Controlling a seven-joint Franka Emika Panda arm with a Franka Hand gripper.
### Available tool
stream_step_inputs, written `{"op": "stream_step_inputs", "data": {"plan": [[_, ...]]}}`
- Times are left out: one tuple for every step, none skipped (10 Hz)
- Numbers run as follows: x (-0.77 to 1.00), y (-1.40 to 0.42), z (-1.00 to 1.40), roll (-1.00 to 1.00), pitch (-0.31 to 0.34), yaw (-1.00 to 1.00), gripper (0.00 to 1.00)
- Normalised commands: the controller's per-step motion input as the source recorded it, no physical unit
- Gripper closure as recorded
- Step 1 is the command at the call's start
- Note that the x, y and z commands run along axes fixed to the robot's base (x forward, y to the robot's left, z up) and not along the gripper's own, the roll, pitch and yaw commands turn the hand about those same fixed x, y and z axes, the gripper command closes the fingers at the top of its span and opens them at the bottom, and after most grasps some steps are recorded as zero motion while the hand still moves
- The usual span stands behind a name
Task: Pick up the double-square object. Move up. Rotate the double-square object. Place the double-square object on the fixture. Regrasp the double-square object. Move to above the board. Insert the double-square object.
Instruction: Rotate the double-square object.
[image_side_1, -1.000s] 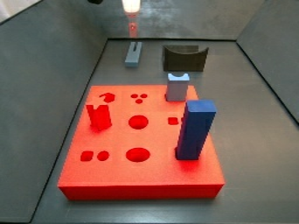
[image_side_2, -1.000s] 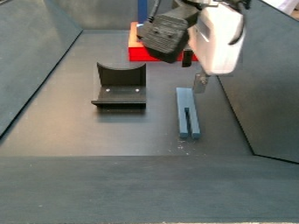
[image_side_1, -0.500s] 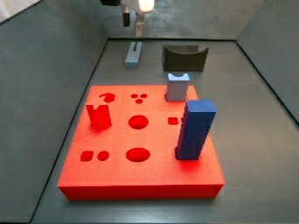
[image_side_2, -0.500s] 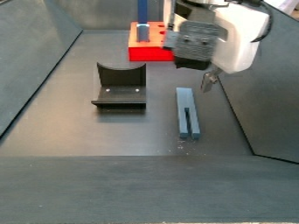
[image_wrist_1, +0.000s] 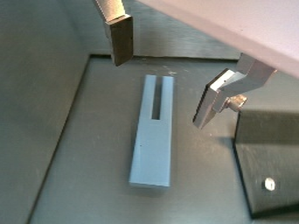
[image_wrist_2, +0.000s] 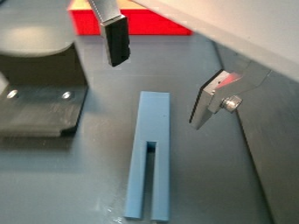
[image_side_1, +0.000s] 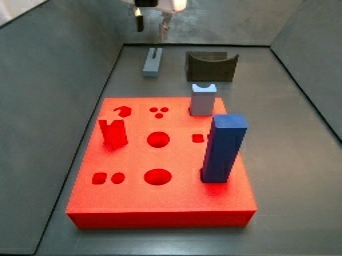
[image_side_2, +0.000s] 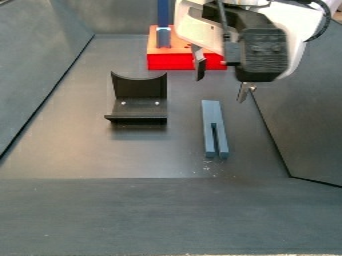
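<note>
The double-square object (image_wrist_1: 153, 131) is a slim pale blue-grey bar with a slot at one end, lying flat on the dark floor (image_side_2: 214, 127) (image_side_1: 152, 62) (image_wrist_2: 149, 153). My gripper (image_wrist_1: 162, 92) hovers open above it, fingers apart on either side of the bar's end, nothing between them (image_wrist_2: 158, 92). In a side view the gripper (image_side_2: 221, 82) hangs just above the bar; in another it shows at the far end (image_side_1: 154, 8). The fixture (image_side_2: 136, 97) (image_side_1: 210, 67) (image_wrist_2: 35, 96) (image_wrist_1: 268, 166) stands beside the bar. The red board (image_side_1: 160, 160) (image_side_2: 171, 58) (image_wrist_2: 140, 22) lies beyond.
On the board stand a tall dark blue block (image_side_1: 223, 148), a short pale grey peg (image_side_1: 202, 100) and a red piece (image_side_1: 114, 132). Grey walls (image_side_2: 301, 120) enclose the floor on both sides.
The hand has turned about its wrist above the bar and shifted slightly, so the fingers now straddle the bar. The bar, fixture and board have not moved.
</note>
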Motion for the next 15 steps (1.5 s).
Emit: {"op": "stream_step_inputs", "data": {"plan": [[0.03, 0.0, -0.04, 0.0, 0.001, 1.0, 0.0], [0.03, 0.0, -0.04, 0.0, 0.001, 1.0, 0.0], [0.03, 0.0, -0.04, 0.0, 0.001, 1.0, 0.0], [0.03, 0.0, -0.04, 0.0, 0.001, 1.0, 0.0], [0.03, 0.0, -0.04, 0.0, 0.001, 1.0, 0.0], [0.03, 0.0, -0.04, 0.0, 0.001, 1.0, 0.0], [0.03, 0.0, -0.04, 0.0, 0.001, 1.0, 0.0], [0.03, 0.0, -0.04, 0.0, 0.001, 0.99, 0.0], [0.03, 0.0, -0.04, 0.0, 0.001, 0.64, 0.0], [0.03, 0.0, -0.04, 0.0, 0.001, 0.49, 0.0], [0.03, 0.0, -0.04, 0.0, 0.001, 0.27, 0.0], [0.0, 0.0, -1.0, 0.0, 0.0, 0.0, 0.0], [0.01, 0.0, -1.0, 0.0, -0.015, -0.04, 0.0], [0.02, 0.0, -1.0, -0.01, -0.035, -0.04, 0.0], [0.03, 0.0, -1.0, -0.02, -0.043, -0.03, 0.0]]}}
